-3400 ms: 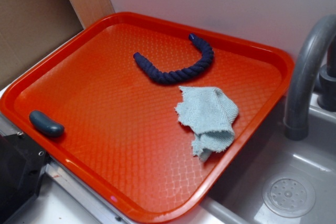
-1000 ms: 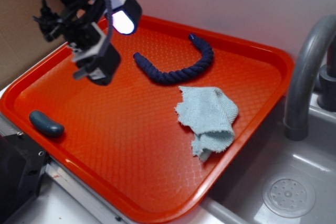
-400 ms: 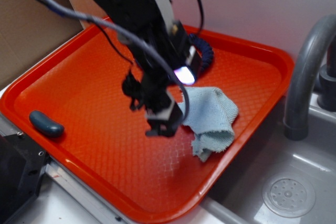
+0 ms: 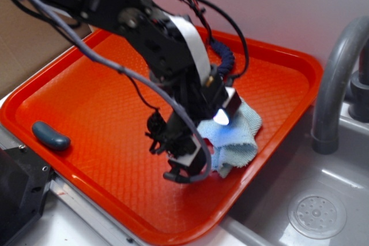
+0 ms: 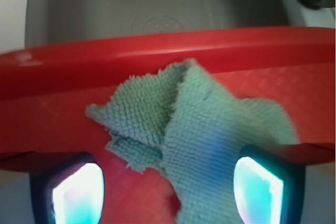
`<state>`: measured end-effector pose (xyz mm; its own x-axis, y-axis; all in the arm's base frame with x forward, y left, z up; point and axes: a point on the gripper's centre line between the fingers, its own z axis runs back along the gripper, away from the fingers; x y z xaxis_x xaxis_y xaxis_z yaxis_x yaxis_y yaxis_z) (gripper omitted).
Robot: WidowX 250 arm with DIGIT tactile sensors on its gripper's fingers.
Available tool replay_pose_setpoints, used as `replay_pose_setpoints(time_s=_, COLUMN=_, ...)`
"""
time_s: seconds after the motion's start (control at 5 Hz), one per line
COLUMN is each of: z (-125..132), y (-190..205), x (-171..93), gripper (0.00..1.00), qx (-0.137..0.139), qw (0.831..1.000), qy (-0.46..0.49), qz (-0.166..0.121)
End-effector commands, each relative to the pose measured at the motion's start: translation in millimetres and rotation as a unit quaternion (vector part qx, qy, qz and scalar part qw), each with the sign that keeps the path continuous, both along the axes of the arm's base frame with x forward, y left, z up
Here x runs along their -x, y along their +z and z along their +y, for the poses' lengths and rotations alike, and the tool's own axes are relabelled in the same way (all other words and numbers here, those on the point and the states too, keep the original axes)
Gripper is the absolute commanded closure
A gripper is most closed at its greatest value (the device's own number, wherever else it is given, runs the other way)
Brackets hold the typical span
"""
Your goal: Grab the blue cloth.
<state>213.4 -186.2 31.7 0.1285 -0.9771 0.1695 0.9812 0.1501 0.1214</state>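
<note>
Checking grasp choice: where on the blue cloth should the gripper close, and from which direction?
From straight above, on the raised fold ridge of the blue cloth. The cloth lies crumpled on the red tray, so its bunched middle probably gives the open gripper more to pinch than the flat frayed edges.

a toy-kitchen style robot test bench is showing here: a grey plastic sink (image 4: 323,200) with a moulded drain (image 4: 317,216) is lying at the lower right, a grey faucet (image 4: 334,79) is arching at the right edge, and an orange tray (image 4: 86,102) is sitting beside them against a plain wall (image 4: 277,4).
</note>
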Motion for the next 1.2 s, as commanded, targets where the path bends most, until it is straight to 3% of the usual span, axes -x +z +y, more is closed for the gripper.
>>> replay_pose_setpoints(time_s=0.0, z=3.5, y=-9.7, x=-24.7, gripper=0.00, qx=0.015, qw=0.999, qy=0.040, qz=0.005)
replay_pose_setpoints(time_s=0.4, z=10.7, y=2.2, x=-49.6, gripper=0.00, qx=0.012, qw=0.995, qy=0.094, qz=-0.021)
replay_pose_setpoints(time_s=0.6, z=18.8, y=-1.9, x=-48.2, gripper=1.00, qx=0.016, qw=0.992, qy=0.128, qz=-0.012)
replay_pose_setpoints(time_s=1.0, z=21.9, y=-3.4, x=-42.2, gripper=1.00, qx=0.018, qw=0.991, qy=0.130, qz=-0.005)
